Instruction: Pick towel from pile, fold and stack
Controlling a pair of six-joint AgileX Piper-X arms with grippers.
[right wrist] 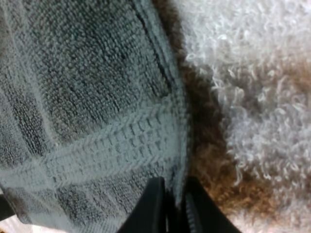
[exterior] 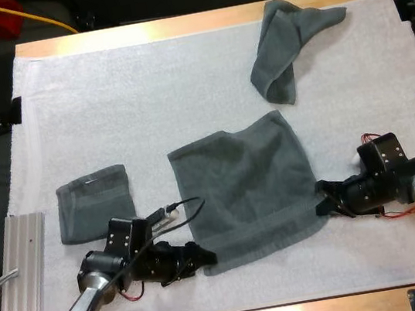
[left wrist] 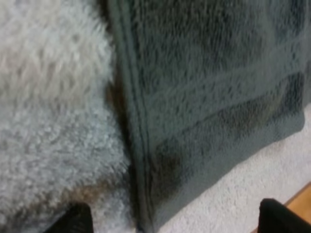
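Observation:
A dark grey-green towel (exterior: 243, 185) lies spread flat in the middle of the mat. My left gripper (exterior: 205, 256) is low at its near left corner. In the left wrist view the left gripper (left wrist: 177, 224) is open, its fingertips (left wrist: 73, 221) wide apart with the towel's corner (left wrist: 204, 121) lying between them. My right gripper (exterior: 325, 200) is at the near right corner. There the right gripper (right wrist: 174, 213) is shut on the towel's hemmed edge (right wrist: 121, 141). A crumpled towel (exterior: 285, 46) lies at the far right, and a folded towel (exterior: 95, 203) rests at the left.
The white mat (exterior: 145, 102) covers most of the wooden table (exterior: 173, 26). A ribbed metal rail (exterior: 20, 285) runs along the near left side. Open mat lies between the spread towel and the crumpled one.

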